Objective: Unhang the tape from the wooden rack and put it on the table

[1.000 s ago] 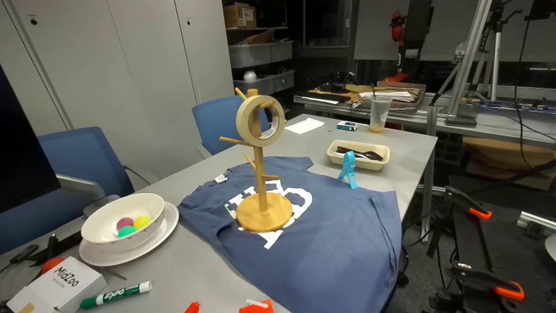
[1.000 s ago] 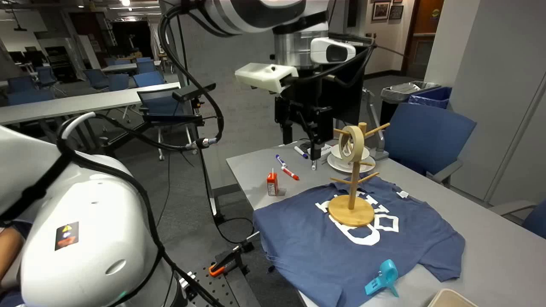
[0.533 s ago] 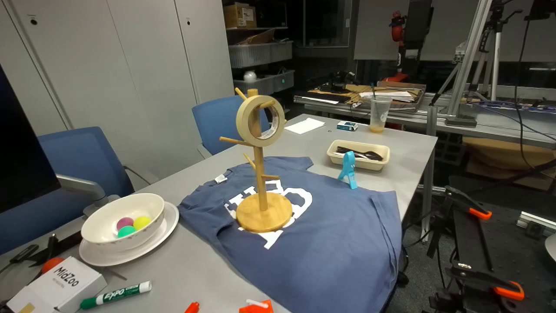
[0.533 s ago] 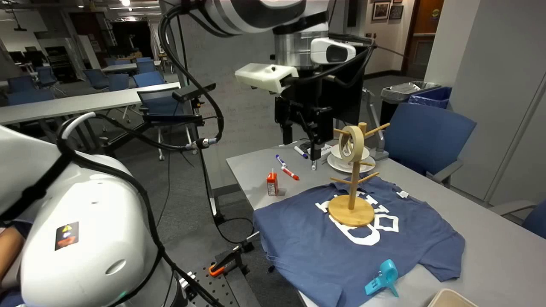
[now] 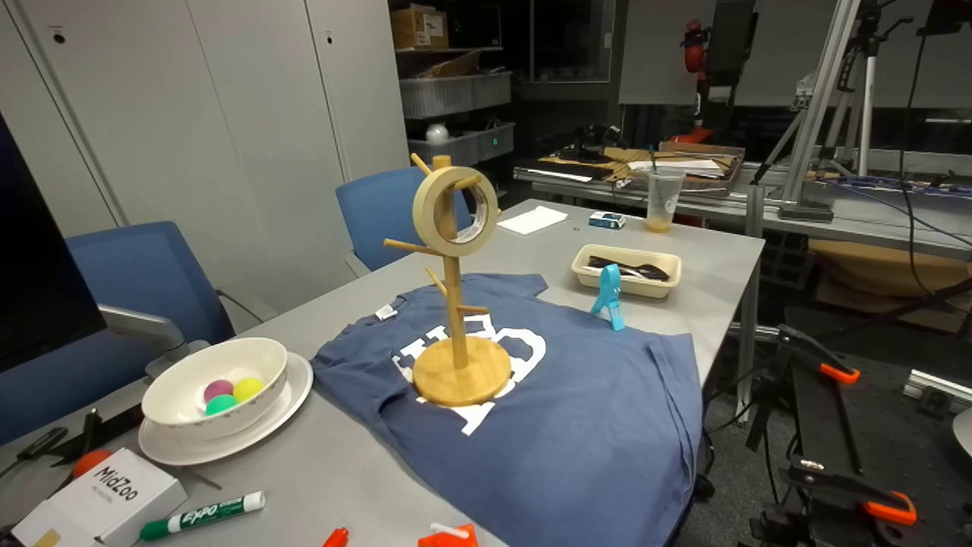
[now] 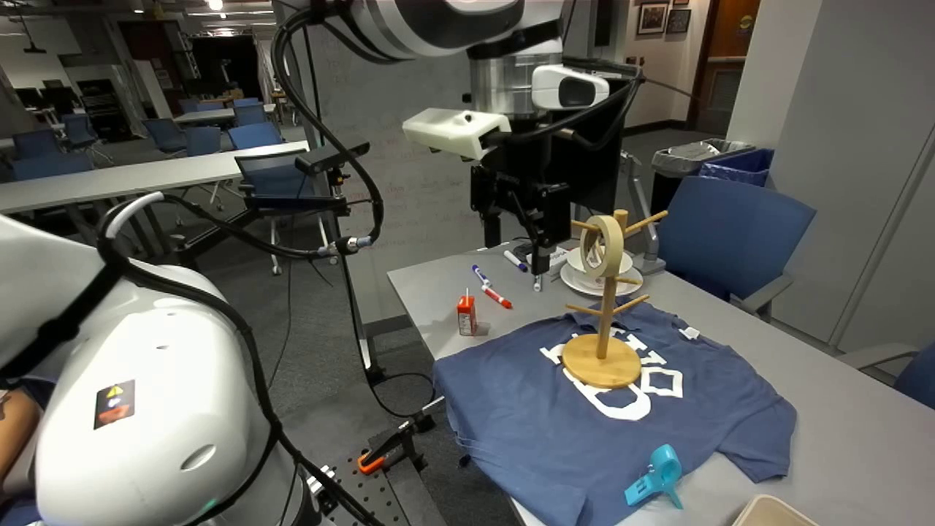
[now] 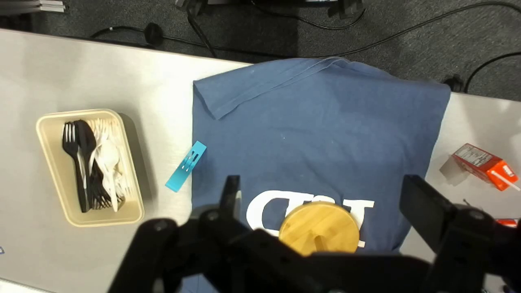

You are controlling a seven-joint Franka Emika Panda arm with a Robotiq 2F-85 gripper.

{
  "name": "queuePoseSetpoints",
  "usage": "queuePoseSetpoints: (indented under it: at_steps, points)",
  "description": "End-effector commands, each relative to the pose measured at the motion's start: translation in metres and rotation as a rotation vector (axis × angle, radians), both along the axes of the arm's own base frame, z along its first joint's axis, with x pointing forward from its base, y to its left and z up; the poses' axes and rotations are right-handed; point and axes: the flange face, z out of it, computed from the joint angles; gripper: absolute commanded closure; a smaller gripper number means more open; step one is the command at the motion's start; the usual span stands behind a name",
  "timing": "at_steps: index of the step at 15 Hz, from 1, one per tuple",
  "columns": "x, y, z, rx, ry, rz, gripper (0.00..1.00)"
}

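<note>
Masking tape roll (image 5: 425, 213) is hung on an upper peg (image 5: 467, 182) of the wooden rack (image 5: 456, 323), whose disc base (image 5: 462, 384) is set on the blue printed T-shirt (image 5: 577, 425) laid over the grey surface (image 5: 319, 479). Gripper (image 6: 516, 250) is held above the surface, pointed down, fingers (image 7: 423, 207) spread, clear of the roll; in the wrist view the base is framed between them. Blue plastic clip (image 7: 183, 170) is placed at the shirt's edge, near the cutlery tray (image 7: 59, 171).
</note>
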Motion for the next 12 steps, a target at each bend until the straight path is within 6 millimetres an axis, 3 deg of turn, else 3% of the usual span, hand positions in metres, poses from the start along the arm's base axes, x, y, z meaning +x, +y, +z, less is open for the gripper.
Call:
queuePoseSetpoints:
  at_steps: [1,12]
  points:
    - [0.0001,0.0001,0.0006,0.0,0.001,0.0,0.0]
    - [0.0072,0.009,-0.0062,-0.03,-0.062,0.052,0.0]
